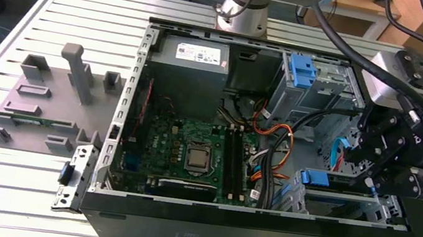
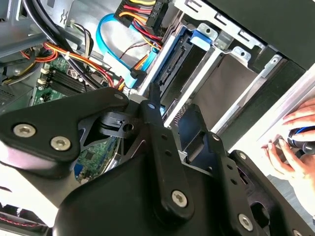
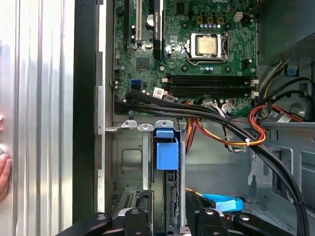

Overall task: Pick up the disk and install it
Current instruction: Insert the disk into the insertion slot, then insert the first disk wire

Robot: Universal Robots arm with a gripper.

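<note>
In the exterior view's lower right, the disk sits slotted in the drive cage, seemingly almost installed; the hand hovers there, its grip impossible to tell.

The tool covers the near end of the disk, so it is perhaps seated; hard to tell. A hand is cut by the picture's edge.

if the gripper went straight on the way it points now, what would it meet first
Most likely the disk, standing edge-on in the drive cage right ahead of the gripper, though depth is hard to judge.
</note>
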